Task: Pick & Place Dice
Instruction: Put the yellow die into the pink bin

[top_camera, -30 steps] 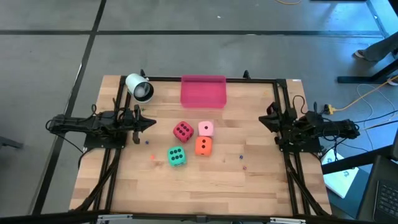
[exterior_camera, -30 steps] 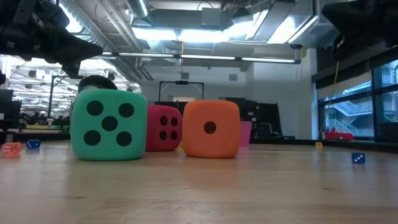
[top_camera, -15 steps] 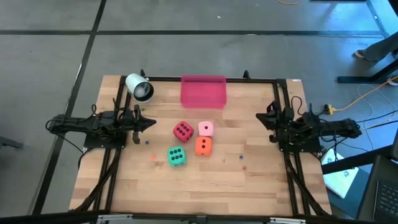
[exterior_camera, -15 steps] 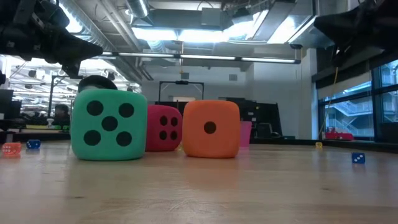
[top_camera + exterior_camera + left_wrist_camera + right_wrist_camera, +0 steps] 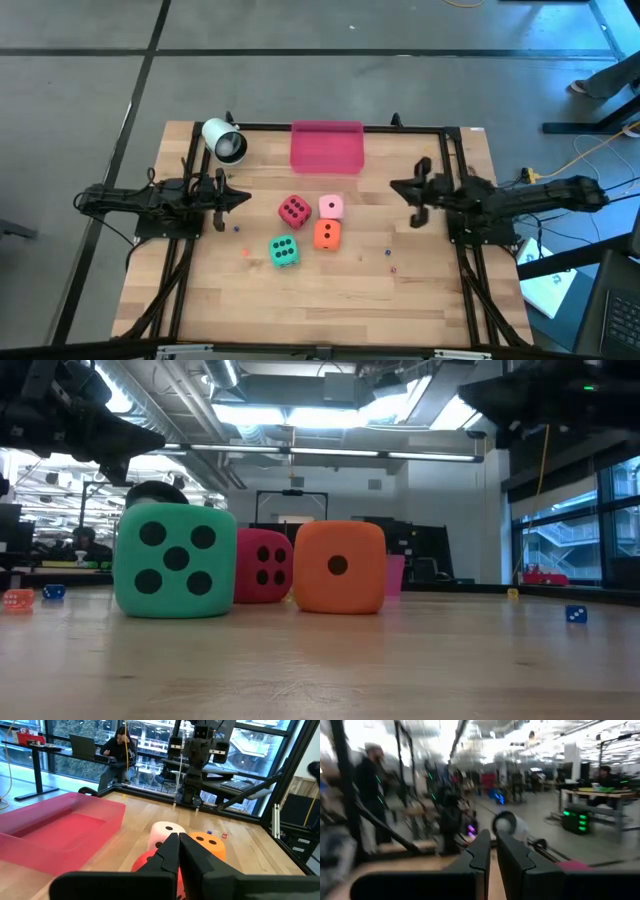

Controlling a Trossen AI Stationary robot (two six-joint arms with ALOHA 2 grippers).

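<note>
left gripper (image 5: pixel 243 197): parked at the table's left side, jaws pressed together on nothing; it need only wait
green die (image 5: pixel 284 251): nearest the front edge, just left of the orange die; free on all sides but that one
red die (image 5: pixel 294 210): behind the green one, well apart from the pink tray (image 5: pixel 326 147) at the back; the tray looks like the drop place
light pink die (image 5: pixel 331 207): touching or nearly touching the orange die (image 5: pixel 326 234) in front of it; the closest pair to the working arm
right gripper (image 5: pixel 400 188): reaching in from the right, above the table, jaws closed and empty; it should part them before descending, come straight down over the pink die, and straddle its free sides so the orange neighbour is not nudged
</note>
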